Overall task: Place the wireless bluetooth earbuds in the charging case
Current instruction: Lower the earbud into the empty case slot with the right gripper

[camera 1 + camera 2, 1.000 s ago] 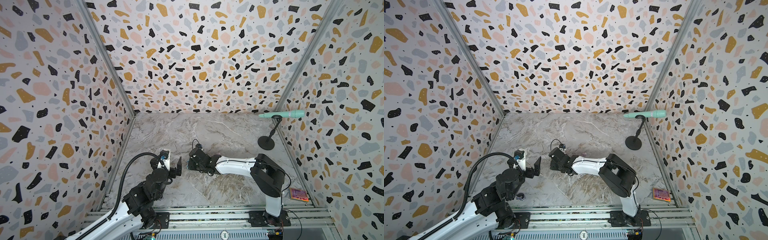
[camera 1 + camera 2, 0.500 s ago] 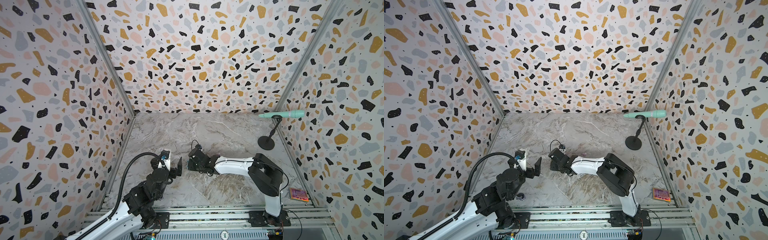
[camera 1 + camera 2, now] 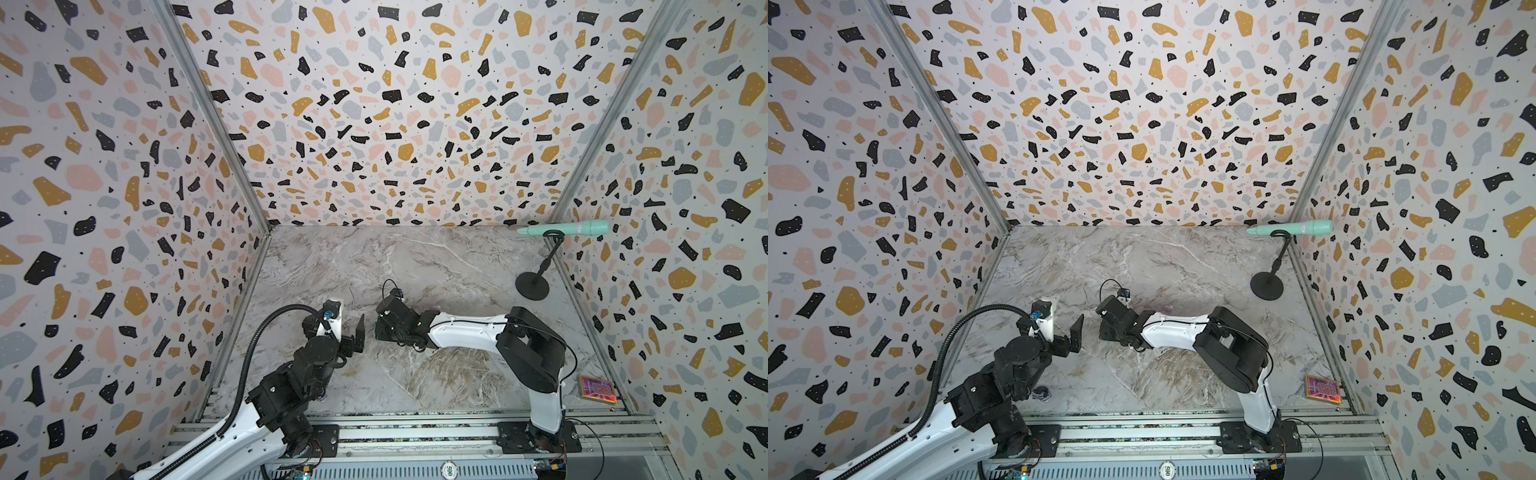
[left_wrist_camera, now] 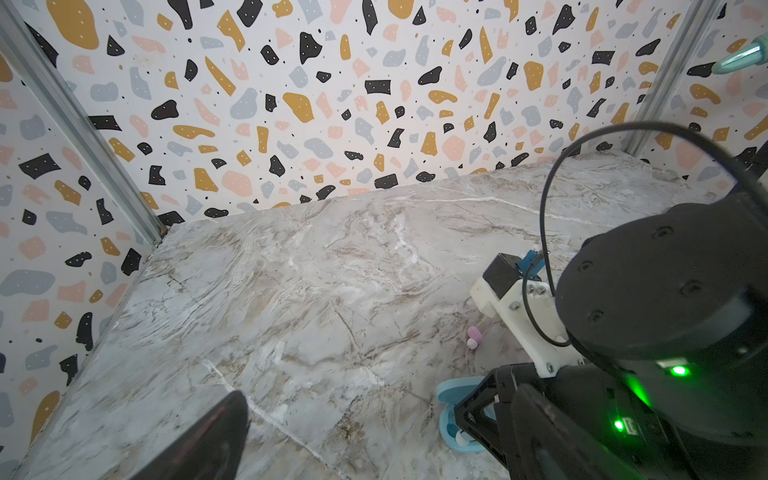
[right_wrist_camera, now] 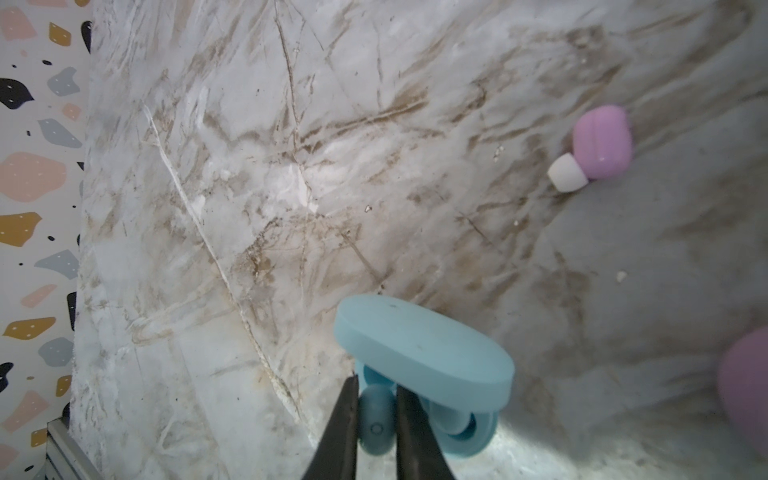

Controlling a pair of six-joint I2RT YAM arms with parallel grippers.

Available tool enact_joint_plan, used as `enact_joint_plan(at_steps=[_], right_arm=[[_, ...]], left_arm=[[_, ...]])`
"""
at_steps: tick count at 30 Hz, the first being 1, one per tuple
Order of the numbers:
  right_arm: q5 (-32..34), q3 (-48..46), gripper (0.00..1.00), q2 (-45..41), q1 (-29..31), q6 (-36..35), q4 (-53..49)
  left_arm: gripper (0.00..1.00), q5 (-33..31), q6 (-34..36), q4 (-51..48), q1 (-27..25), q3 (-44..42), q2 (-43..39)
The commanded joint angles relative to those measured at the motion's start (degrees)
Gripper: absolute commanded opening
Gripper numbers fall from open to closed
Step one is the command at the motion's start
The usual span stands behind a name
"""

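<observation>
Right gripper [image 5: 376,384] pinches a blue earbud [image 5: 376,419] at the open blue case [image 5: 424,353] — best seated squarely in its well before release. Left gripper [image 3: 351,336] gapes empty; a pink earbud [image 5: 598,145] lies apart.

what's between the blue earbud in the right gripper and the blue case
Nothing visible. The right gripper is shut on the blue earbud right at the base of the open blue case. The raised lid leans over it, not between. The pink earbud lies apart.
</observation>
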Motion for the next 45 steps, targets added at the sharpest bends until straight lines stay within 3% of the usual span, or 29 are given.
enact_joint_plan(at_steps=[1,45], right_arm=[[1.39,2.48,0.17,-0.02,0.38,0.65,-0.64],[2.68,2.67,0.16,1.70,0.32,1.98,-0.65]], left_arm=[[1.00,0.26,0.36,1.57,0.39,0.35,0.04],[1.00,1.05,0.39,1.37,0.37,0.44,0.78]])
